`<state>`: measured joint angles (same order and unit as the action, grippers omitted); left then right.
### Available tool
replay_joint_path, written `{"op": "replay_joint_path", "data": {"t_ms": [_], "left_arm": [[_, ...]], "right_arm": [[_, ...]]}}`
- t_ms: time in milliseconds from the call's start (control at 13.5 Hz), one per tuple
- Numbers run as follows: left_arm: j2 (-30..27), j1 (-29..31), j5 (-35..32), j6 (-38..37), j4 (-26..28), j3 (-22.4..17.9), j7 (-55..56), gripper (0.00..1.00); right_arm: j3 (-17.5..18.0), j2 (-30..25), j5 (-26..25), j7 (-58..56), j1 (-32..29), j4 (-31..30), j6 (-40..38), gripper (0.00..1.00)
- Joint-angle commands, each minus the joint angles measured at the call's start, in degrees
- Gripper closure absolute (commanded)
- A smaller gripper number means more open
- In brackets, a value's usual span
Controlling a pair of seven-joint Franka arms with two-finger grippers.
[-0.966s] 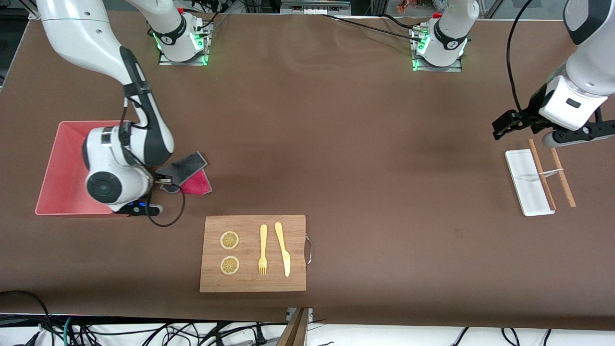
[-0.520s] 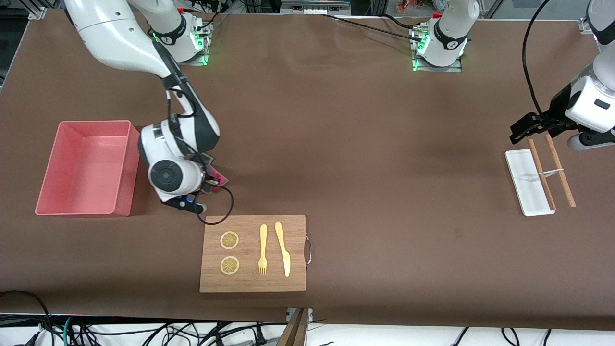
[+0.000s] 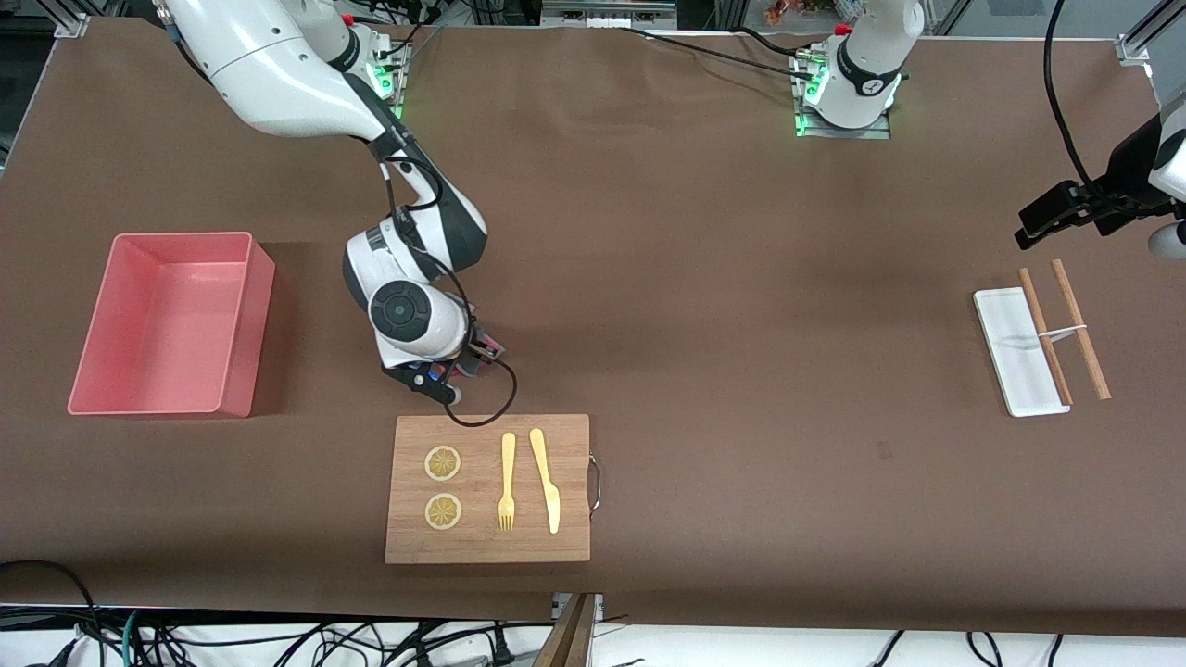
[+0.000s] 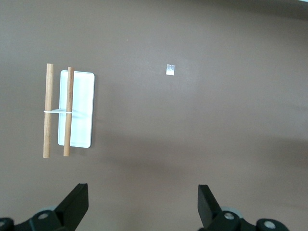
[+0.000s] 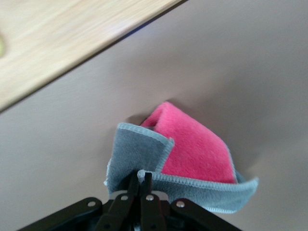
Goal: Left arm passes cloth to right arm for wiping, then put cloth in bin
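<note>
cloth (image 5: 192,159) now boardward, in right pincer (image 5: 139,180)

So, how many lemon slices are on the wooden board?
2, side by side at the board's end toward the right arm: one slice farther from the front camera, the other slice nearer. None seems hidden.

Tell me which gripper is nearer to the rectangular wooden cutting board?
Right. The right gripper, shut on the grey-and-pink cloth, is just past the wooden cutting board edge. The left gripper, open, hangs near the white tray.
</note>
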<state>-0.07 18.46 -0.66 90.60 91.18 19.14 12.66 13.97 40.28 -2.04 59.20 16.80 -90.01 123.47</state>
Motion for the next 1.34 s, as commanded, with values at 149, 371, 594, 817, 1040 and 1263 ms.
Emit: {"op": "replay_joint_path", "data": {"t_ms": [149, 371, 594, 817, 1040, 1263], "left_arm": [[1.4, -0.3, -1.6, -1.6, -2.1, 1.0, -1.3, 0.0], [1.3, -0.8, -3.0, -1.6, -2.1, 0.6, -3.0, 0.0], [0.8, -10.4, -4.5, -1.6, -1.4, -8.2, -5.4, 0.0], [0.3, -17.4, -4.4, -1.7, -0.9, -16.3, -5.4, 0.0], [-0.5, -22.7, -4.4, -1.7, 0.0, -20.2, -4.9, 0.0], [0.0, -22.9, -3.9, -1.7, -0.8, -20.6, -4.7, 0.0]], "right_arm": [[4.0, 0.9, 8.9, 6.2, -0.4, 2.3, 7.0, 1.0], [3.5, 0.6, 8.8, 1.3, -1.5, 1.9, 3.7, 1.0], [0.5, 0.2, 8.9, -10.6, -5.0, 1.7, -5.1, 1.0], [-5.5, -0.9, 9.0, -23.4, -6.0, 1.7, -12.1, 1.0], [-11.8, -1.3, 9.0, -35.8, -6.6, 1.7, -16.4, 1.0], [-17.2, -1.9, 9.0, -45.1, -7.0, 1.6, -19.6, 1.0]]}}
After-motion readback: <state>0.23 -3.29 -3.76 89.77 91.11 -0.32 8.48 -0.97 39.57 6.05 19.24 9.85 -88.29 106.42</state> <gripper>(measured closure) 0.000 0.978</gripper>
